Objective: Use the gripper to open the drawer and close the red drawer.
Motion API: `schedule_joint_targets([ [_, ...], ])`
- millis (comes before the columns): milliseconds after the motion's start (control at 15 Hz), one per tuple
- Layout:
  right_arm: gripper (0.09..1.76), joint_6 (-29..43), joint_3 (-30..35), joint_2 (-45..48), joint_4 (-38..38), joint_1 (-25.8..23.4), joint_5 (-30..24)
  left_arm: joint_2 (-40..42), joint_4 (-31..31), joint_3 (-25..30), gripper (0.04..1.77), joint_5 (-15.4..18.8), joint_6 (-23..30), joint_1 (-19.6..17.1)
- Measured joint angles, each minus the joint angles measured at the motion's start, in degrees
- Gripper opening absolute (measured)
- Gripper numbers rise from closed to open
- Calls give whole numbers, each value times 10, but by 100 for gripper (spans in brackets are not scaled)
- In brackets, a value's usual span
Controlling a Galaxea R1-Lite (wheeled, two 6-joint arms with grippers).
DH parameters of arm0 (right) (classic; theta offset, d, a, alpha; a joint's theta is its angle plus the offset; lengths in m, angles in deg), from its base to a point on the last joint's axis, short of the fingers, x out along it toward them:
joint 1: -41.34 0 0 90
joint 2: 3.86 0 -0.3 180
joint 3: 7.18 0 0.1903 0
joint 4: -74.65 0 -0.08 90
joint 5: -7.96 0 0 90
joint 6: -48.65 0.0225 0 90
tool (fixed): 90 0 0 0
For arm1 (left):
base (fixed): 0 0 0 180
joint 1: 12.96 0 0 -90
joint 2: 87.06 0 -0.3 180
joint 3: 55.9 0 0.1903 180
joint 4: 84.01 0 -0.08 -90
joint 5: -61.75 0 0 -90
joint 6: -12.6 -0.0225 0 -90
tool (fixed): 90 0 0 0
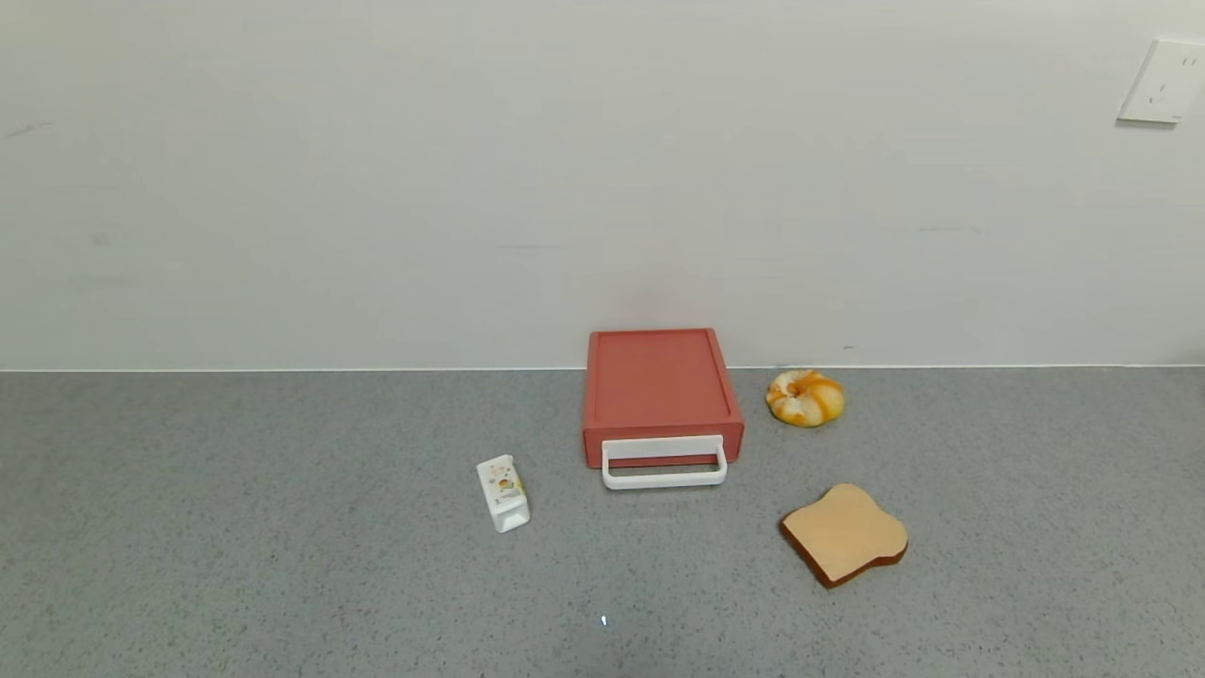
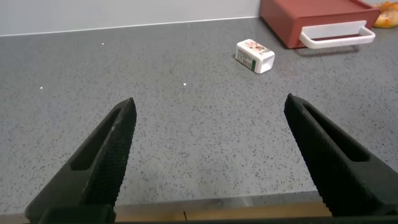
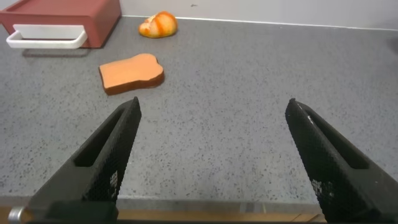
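Red drawer [image 1: 662,394] shut, against wall, mid-counter. Probably light plastic, may skid; hook white loop handle [image 1: 665,463]. Left gripper [image 2: 208,155], right gripper [image 3: 211,158] both wide open, empty, well back.

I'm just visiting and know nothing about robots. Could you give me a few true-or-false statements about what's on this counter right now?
1. The red drawer is shut. True.
2. The left gripper holds the white handle. False: it is open, away from the handle.
3. The toast slice lies on the drawer. False: it lies on the counter.
4. The small white carton lies left of the drawer. True.
5. The right gripper is open. True.
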State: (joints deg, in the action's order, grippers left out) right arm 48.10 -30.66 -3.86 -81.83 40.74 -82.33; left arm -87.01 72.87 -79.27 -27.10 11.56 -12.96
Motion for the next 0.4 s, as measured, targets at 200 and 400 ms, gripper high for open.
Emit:
schedule_joint_targets([
  [200,171,3,1,0,0,0,0,0,0,0,172,0,0,0],
  [400,171,4,1,0,-1,0,0,0,0,0,172,0,0,0],
])
